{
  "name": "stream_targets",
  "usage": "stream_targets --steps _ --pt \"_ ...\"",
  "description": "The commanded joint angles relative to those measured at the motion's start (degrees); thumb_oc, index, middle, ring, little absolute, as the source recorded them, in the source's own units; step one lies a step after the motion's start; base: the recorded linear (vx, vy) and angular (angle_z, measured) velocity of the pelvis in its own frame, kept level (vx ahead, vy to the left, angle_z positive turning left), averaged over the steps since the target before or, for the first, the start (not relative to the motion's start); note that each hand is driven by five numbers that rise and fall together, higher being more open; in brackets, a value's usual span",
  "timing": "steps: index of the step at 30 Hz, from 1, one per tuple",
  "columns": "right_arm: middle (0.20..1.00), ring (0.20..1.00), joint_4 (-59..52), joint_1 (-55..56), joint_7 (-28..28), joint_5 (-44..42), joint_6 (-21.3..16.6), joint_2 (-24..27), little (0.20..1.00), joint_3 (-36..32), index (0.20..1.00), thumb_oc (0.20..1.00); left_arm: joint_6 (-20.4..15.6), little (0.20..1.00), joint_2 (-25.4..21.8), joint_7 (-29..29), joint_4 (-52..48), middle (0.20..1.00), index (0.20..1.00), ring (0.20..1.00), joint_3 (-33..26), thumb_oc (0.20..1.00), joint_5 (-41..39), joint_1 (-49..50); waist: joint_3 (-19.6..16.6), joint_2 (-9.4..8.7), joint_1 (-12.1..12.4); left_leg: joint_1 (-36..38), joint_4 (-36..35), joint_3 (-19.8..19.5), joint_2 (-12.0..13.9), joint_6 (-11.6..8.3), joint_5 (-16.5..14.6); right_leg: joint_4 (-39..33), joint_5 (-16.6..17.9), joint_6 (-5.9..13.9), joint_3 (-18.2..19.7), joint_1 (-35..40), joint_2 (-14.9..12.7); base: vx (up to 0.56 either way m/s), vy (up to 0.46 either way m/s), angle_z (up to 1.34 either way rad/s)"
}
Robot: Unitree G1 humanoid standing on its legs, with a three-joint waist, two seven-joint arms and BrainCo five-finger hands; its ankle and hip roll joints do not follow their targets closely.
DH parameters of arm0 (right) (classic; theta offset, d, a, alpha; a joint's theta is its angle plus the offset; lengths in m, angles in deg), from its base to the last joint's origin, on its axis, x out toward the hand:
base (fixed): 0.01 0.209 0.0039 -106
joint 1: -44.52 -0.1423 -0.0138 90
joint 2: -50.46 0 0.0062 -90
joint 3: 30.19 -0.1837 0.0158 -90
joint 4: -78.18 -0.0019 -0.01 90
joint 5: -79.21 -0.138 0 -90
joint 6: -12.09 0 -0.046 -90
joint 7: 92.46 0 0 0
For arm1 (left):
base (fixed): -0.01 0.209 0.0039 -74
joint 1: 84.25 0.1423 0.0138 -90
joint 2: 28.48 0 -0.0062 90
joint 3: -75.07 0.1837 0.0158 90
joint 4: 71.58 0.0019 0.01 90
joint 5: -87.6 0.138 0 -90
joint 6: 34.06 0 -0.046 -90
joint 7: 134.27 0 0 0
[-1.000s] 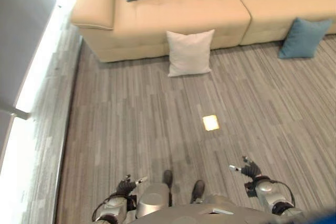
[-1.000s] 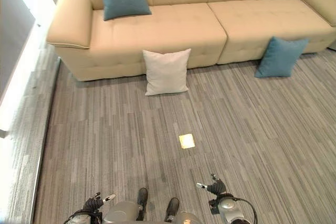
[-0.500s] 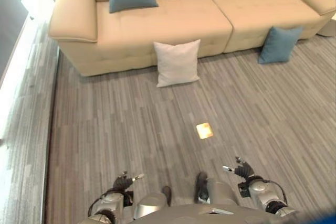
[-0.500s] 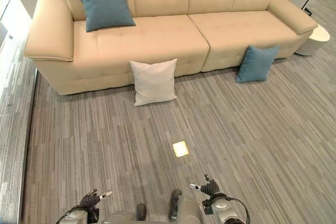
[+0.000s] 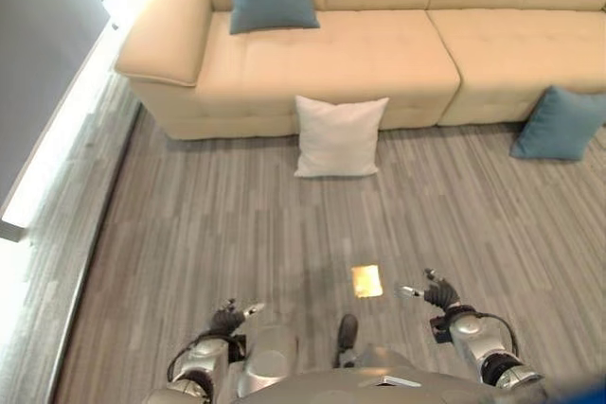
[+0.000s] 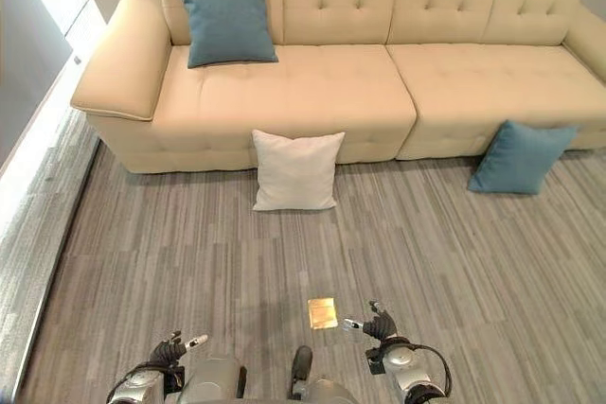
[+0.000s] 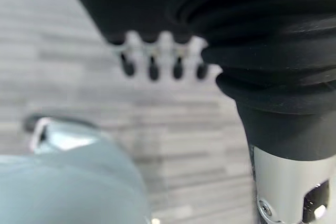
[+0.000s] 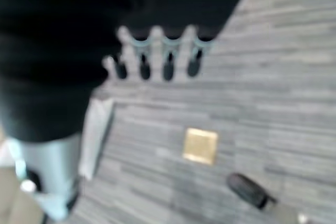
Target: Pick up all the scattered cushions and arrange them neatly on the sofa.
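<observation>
Nearest, left hand (image 5: 225, 319) and right hand (image 5: 438, 293) high above the floor (image 6: 170, 262), fingers relaxed and apart, holding nothing. Just beyond, between them, a small brass plate (image 6: 322, 312) set in the floor. Farther, white cushion (image 6: 295, 170) leaning on the sofa (image 6: 312, 92) front. Far right, teal cushion (image 6: 519, 158) on the floor, also against the sofa. Farthest, another teal cushion (image 6: 224, 12) propped on the left seat against the backrest.
</observation>
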Motion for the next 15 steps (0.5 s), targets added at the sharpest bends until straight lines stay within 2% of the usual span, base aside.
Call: stream_targets --steps 1,3,7,8,9,12,15 --pt "1.000 1.000 -3.0 0.7 -0.6 -1.8 -1.6 2.3 1.000 -0.2 1.000 1.000 -0.3 1.000 2.1 1.0 -0.7 1.000 1.000 1.000 2.1 1.000 0.3 0.3 0.1 1.92 -0.1 3.3 -13.7 1.9 -1.5 1.74 9.0 3.9 -1.9 6.14 1.4 0.8 -1.5 0.25 0.051 0.29" --pt "1.000 1.000 -3.0 0.6 -0.3 -2.3 -1.7 1.9 1.000 -0.1 1.000 1.000 -0.4 1.000 1.6 1.0 -0.3 1.000 1.000 1.000 1.5 1.000 0.5 0.6 -0.1 2.00 1.0 0.7 -15.6 2.8 -0.7 1.06 13.0 4.4 -3.6 6.09 2.0 2.6 -0.6 0.34 0.081 0.02" --pt "1.000 1.000 -3.5 0.3 -0.3 -1.7 -1.6 1.0 1.000 -0.5 1.000 1.000 -0.5 1.000 1.3 1.0 -0.2 1.000 1.000 1.000 0.9 1.000 0.1 1.7 -1.7 1.62 1.5 3.9 -17.1 1.2 -2.5 2.94 10.8 9.2 -4.6 7.57 2.6 2.4 -1.8 0.27 0.153 -0.36" --pt "1.000 1.000 -3.4 0.4 -0.3 -1.4 -1.6 0.8 1.000 -0.5 1.000 1.000 -0.4 1.000 1.4 0.9 0.1 1.000 1.000 1.000 0.8 1.000 0.2 2.0 -2.0 1.65 1.8 4.8 -17.0 1.4 -2.8 3.56 9.9 11.2 -5.0 8.49 2.4 2.2 -2.6 0.21 0.202 -0.37" --pt "1.000 1.000 -3.5 0.4 -0.1 -1.2 -1.5 0.6 1.000 -0.5 1.000 1.000 -0.3 1.000 1.4 0.8 0.1 1.000 1.000 1.000 0.8 1.000 0.3 2.2 -2.0 1.73 1.9 5.7 -17.1 1.7 -3.0 4.18 9.2 13.7 -4.6 8.95 2.6 1.5 -3.3 0.20 0.208 -0.31" --pt "1.000 1.000 -4.3 -0.2 -0.1 -0.9 -1.6 0.3 1.000 -0.5 1.000 1.000 -0.3 1.000 0.8 0.8 -0.2 1.000 1.000 1.000 0.9 1.000 0.4 1.9 -1.3 2.18 1.5 8.4 -16.9 2.1 -3.6 6.17 7.3 23.7 0.3 11.34 2.7 -2.9 -6.0 0.14 0.191 -0.18" --pt "1.000 1.000 -4.8 -0.3 -0.1 -0.8 -1.6 0.1 1.000 -0.5 1.000 1.000 -0.2 1.000 0.3 0.6 -0.2 1.000 1.000 1.000 1.0 1.000 1.0 1.7 -0.8 2.82 1.1 9.9 -17.3 1.6 -3.6 6.89 6.5 28.1 1.2 11.36 3.1 -5.1 -6.4 0.11 0.108 -0.04"
